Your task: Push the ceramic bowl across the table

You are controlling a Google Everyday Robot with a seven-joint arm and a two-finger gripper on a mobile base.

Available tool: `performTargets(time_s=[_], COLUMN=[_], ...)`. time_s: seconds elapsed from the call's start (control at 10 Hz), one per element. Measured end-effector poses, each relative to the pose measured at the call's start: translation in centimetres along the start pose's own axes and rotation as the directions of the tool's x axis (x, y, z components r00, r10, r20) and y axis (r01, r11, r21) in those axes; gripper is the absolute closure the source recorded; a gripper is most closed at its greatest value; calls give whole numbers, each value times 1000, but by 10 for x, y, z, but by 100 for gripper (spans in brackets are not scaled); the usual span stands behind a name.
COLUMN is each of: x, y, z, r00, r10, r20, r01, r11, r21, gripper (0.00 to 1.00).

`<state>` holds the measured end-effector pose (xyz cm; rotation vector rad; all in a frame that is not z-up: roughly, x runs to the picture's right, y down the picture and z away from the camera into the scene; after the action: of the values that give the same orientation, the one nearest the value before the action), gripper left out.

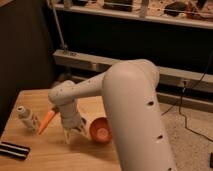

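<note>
Here's the gripper (75, 132), down low over the table (40, 157), hanging from the wrist just beside the ceramic bowl (100, 131), on the side facing the orange-handled brush (46, 122). Released or clenched? The view is soft there, but it is partly open. I can't say whether it's touching the bowl's wall or just short of it. The bowl sits upright near the middle of the visible tabletop, tucked right against the big white arm (130, 100), which hides the far side of the wood. That is the worry: a shove away from the brush likely sends the bowl under that bulky link, towards an edge nobody can see, and a glossy round bowl should slide easily once it goes. Contact high on the rim could tip it rather than move it, and contact off-centre could spin it out sideways, so the push slips past. Behind the gripper it's crowded too. The brush is near and a small white bottle (27, 116) stands just beyond, so a wide wind-up risks clipping either. The black striped object (12, 149) lies well apart at the near corner.
</note>
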<state>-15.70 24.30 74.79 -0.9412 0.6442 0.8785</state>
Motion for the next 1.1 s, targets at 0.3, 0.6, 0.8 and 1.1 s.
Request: performTargets(time_s=[0.3,0.6,0.8,1.1], x=[6,34,48,49], y=[-25,-71,-102,-149], z=[21,29,31,28], r00=[996,978,960,917], r10=[62,170,256,398], r20=[-69,-117,-116,-42], r01=[-61,-161,-242,-391], r11=[998,983,963,913], r21=[13,85,122,115], gripper=[35,35,35,35])
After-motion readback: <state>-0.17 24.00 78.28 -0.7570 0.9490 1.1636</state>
